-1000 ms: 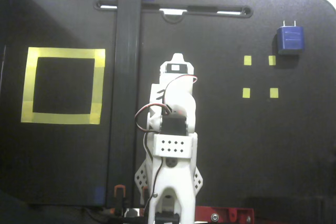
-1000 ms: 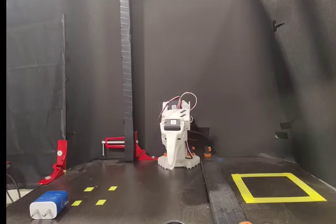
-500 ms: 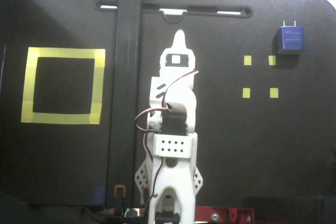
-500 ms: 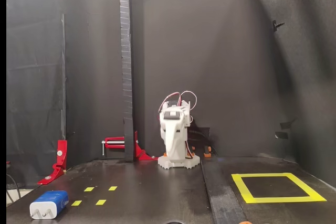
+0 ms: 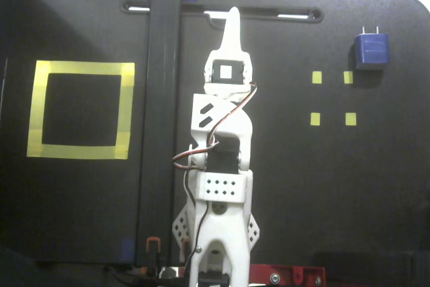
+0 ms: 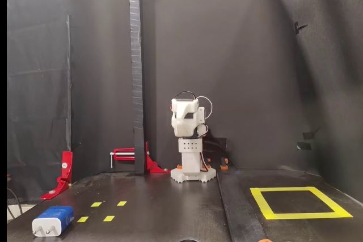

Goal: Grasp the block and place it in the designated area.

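Gripper (image 5: 233,18) empty, pointing 12 o'clock in top-down fixed view, fingers look pressed together. Block (image 5: 371,49) at roughly 3 o'clock from tip, well apart, prongs toward 12. Designated area (image 5: 80,67) opposite side, about 8 o'clock.

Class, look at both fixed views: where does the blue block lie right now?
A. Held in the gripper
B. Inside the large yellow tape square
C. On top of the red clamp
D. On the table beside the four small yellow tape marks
D: the block lies on the table just outside the four small tape marks, far from the designated area and the gripper.
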{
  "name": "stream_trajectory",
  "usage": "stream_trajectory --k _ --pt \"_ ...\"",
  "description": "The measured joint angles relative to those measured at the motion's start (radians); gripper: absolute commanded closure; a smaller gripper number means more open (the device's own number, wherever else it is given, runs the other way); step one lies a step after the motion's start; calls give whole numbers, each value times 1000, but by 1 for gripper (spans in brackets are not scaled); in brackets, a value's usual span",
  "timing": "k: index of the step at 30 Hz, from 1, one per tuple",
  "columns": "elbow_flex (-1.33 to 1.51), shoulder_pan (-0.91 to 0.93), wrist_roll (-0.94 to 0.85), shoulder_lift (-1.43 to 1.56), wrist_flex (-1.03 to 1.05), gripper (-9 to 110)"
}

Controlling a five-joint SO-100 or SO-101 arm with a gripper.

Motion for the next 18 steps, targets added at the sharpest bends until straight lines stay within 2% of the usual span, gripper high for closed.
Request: stream_trajectory --k 9,18 --pt "0 17 -26 0 -9 101" --pt "0 238 -28 0 5 101"
